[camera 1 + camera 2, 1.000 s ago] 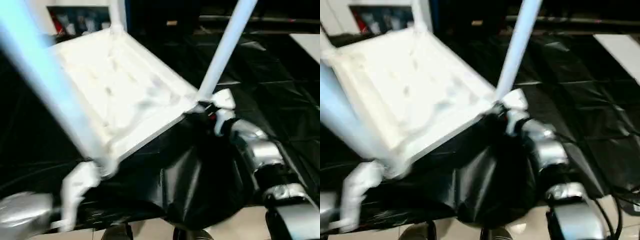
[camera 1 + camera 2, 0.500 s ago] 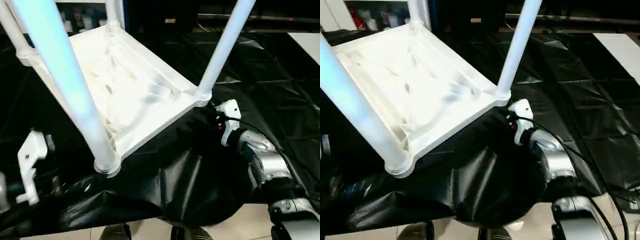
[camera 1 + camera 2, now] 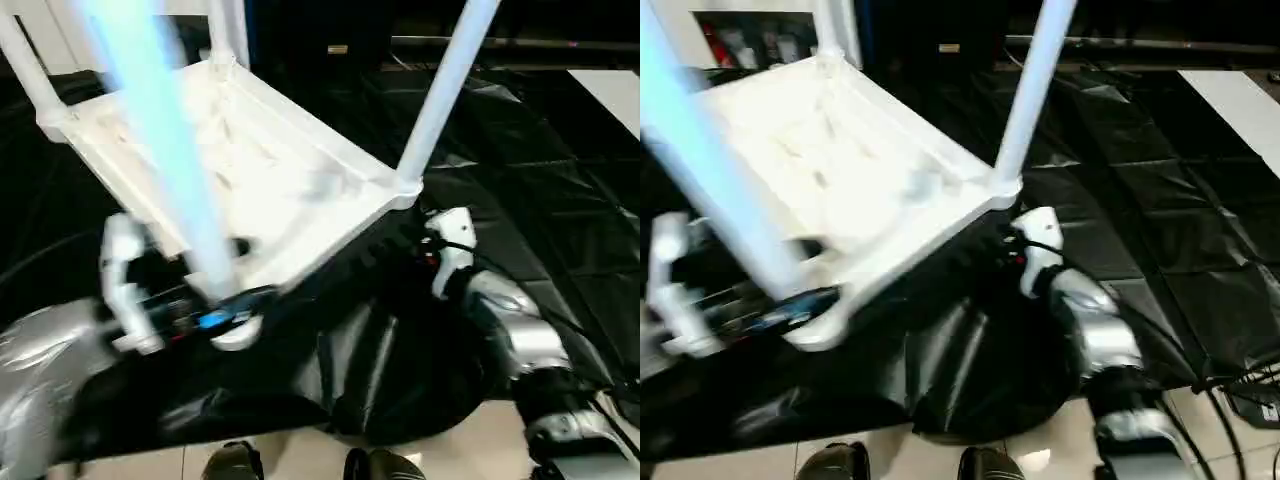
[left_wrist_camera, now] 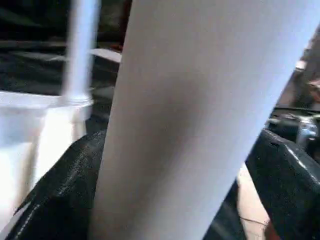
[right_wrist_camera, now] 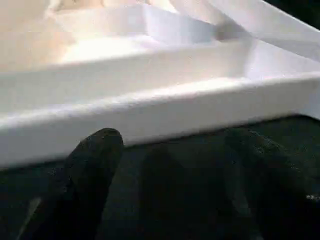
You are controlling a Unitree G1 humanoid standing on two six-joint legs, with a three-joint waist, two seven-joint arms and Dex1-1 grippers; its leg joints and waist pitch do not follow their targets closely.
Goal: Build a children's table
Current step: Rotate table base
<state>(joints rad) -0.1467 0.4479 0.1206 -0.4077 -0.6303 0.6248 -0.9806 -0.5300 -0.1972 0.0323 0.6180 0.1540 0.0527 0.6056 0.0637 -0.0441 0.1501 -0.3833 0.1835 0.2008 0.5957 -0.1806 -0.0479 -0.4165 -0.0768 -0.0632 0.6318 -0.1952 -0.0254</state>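
Now the upturned table [image 3: 270, 170] lies between left hand [image 3: 190, 310] and right hand [image 3: 405, 240].

legs [image 3: 445, 95]: tops cut off by frame edge | near leg [image 3: 165, 150]: motion-blurred | left claw [image 3: 215, 318]: smeared

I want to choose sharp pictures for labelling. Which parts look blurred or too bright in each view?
Left eye view: the near leg and left claw are smeared by motion; the table top is washed out. Right eye view: the same smear, while the right forearm is sharper. Left wrist view: the leg is out of focus. Right wrist view: the rim is soft and the ribs are overexposed.
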